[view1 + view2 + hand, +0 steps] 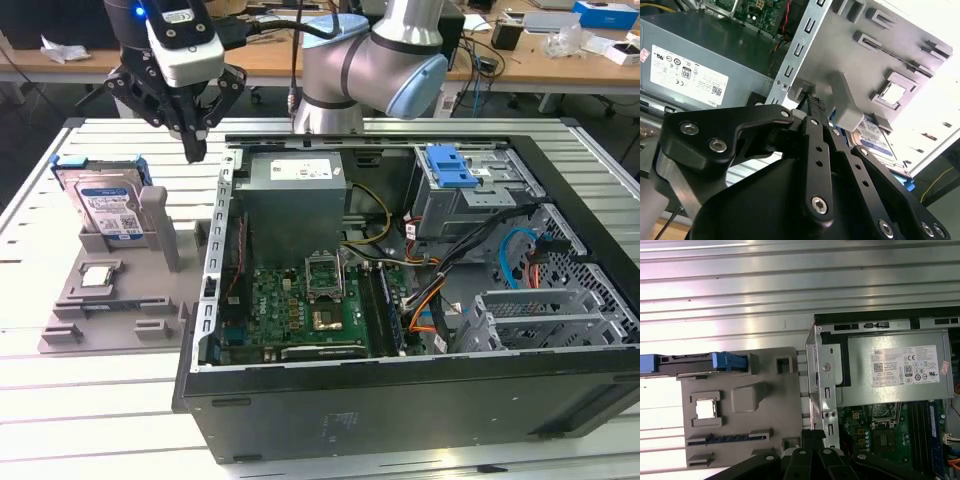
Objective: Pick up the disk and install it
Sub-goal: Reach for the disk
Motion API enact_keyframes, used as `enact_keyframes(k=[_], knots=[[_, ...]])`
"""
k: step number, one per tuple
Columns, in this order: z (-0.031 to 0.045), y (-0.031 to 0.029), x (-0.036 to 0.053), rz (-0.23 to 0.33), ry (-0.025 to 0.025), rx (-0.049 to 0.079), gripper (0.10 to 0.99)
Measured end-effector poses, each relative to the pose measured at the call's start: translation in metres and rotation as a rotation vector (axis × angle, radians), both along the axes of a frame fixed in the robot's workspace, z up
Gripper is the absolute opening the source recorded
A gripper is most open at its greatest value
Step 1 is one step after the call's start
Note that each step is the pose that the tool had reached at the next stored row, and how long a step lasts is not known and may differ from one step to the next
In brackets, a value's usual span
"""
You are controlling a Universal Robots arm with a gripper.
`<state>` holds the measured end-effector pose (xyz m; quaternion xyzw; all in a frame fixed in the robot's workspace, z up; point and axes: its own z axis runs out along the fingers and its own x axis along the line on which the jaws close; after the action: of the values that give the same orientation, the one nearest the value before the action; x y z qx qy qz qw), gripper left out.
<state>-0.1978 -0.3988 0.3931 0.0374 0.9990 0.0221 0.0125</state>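
1. Black pincer (815, 102) linkages sit closest to the lens in both wrist views. The fingertips are pressed together with nothing between them.
2. In the exterior view, the pincer (195, 150) hangs just outside the open computer case (400, 400). It is above the case's wall on the exterior view's left, near the grey power supply (295, 200).
3. The disk (108, 205) stands on edge in a grey holder (130, 300) beside the case on that same side. It is apart from the pincer.
4. A small silver chip (97, 277) lies flat in the holder, also outside the case.
5. Case and holder both rest on a ribbed metal bench (80, 420).
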Motion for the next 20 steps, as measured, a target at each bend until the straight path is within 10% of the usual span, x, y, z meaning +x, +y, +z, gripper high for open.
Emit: enact_keyframes(k=[20], knots=[[-0.0005,0.0000,-0.0436,0.000,0.0000,0.000,0.106]])
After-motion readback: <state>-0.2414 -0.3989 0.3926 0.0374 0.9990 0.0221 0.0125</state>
